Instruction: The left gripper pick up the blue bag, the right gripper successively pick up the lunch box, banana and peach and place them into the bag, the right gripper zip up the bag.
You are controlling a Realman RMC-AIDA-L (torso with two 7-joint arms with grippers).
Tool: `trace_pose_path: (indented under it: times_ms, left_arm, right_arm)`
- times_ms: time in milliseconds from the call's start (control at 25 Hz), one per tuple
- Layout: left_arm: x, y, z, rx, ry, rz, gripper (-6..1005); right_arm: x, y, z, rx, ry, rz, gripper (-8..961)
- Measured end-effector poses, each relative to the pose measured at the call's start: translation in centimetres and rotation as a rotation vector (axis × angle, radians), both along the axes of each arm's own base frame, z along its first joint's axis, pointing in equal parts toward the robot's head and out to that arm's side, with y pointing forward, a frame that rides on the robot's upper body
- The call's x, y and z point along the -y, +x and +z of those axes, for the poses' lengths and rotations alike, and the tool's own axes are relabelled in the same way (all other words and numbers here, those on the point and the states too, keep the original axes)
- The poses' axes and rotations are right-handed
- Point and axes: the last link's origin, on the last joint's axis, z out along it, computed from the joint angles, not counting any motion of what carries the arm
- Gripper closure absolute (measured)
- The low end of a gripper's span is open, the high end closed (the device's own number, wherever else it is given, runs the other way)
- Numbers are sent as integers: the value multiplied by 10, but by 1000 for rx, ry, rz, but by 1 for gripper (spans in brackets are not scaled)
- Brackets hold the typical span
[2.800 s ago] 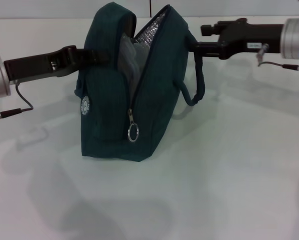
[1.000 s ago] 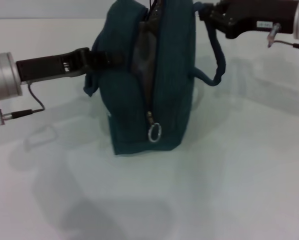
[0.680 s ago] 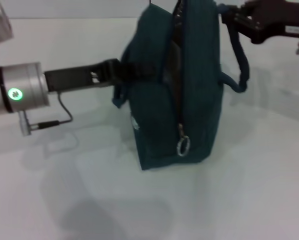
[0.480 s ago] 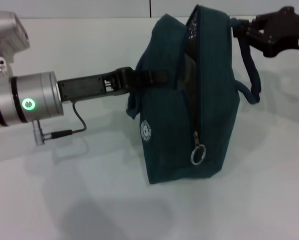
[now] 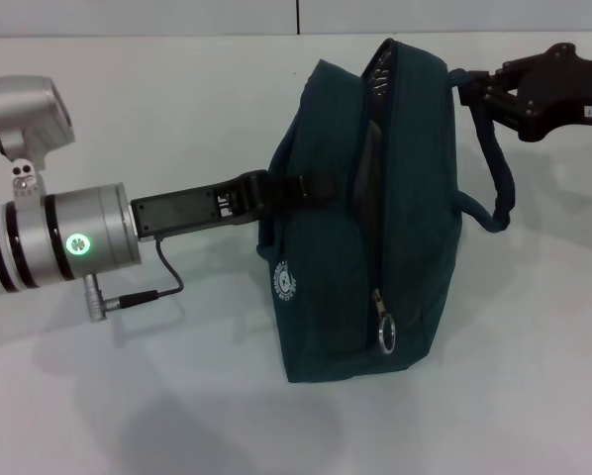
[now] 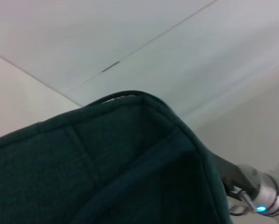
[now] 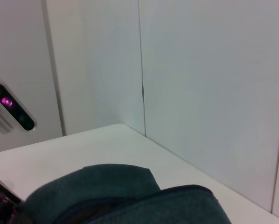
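Bag (image 5: 375, 228) stands upright on table (image 5: 177, 396), held between both arms. Left gripper (image 5: 301, 188) clamped on near handle; right gripper (image 5: 469, 89) clamped on far handle. Zipper mostly open, ring pull (image 5: 385, 334) low. Step judged: holding the bag. Next: right gripper must release handle, grasp pull.
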Motion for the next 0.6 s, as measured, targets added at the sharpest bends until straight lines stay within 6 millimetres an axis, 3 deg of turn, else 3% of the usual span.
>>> trace_pose_path:
  times_ms: [320,600]
  left_arm:
    - [2,-6,-1,-5,5,23,961]
    - [5,-11,-1,-6,7,38,961]
  right_arm:
    - [7,3,3,-13,-5,22,822]
    - [26,16,26,-71,-8,33,685]
